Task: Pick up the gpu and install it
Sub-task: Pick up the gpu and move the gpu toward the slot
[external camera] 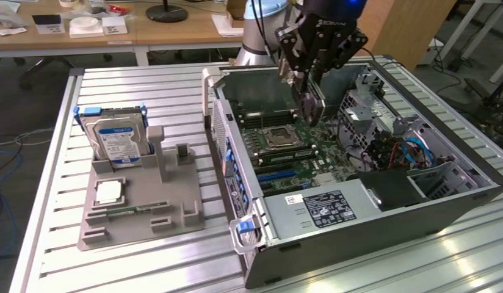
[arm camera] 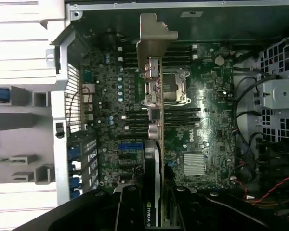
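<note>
— Grey holder (external camera: pixel 129 229) at the exterior view's left: what's in it?
— A hard drive (external camera: pixel 115 141), upright.
— And rightwards?
— Open computer case (external camera: pixel 358 237); the gripper (external camera: pixel 307 76) clamps the gpu (external camera: pixel 311 107) on edge above the motherboard (external camera: pixel 288 160), near the processor socket (external camera: pixel 278 137).

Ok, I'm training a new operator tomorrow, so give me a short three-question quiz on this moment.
1. True or false: the gripper holds the gpu above the open computer case.
2. Where does the hard drive stand? A) in the grey holder B) inside the case C) in the gripper
3. Fill in: the gpu is not yet seated on the ____.
Key: 1 true; 2 A; 3 motherboard.
</note>
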Action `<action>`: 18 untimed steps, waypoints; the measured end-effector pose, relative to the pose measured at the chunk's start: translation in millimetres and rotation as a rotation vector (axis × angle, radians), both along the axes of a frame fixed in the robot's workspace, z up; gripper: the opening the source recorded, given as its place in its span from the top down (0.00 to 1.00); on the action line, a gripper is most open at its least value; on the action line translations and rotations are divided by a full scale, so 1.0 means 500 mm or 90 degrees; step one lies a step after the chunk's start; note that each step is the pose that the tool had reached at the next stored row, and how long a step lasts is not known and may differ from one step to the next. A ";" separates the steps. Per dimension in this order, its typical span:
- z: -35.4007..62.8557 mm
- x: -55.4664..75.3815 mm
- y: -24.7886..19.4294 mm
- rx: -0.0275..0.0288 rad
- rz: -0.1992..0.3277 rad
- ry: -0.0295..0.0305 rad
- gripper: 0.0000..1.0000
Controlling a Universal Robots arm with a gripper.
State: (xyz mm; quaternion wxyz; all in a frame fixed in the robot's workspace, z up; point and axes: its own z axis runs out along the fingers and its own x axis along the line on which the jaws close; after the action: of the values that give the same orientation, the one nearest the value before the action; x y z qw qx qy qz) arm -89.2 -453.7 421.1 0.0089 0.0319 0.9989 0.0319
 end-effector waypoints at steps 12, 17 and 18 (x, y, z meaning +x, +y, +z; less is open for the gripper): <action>0.000 0.073 0.0000 0.0024 0.000 0.0000 0.73; 0.000 0.109 0.0001 0.0029 0.000 0.0000 0.73; 0.000 0.118 0.0000 0.0030 0.000 0.0000 0.73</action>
State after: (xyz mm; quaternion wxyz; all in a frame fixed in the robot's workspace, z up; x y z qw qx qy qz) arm -30.4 -453.6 421.1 0.0088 0.0316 0.9989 0.0343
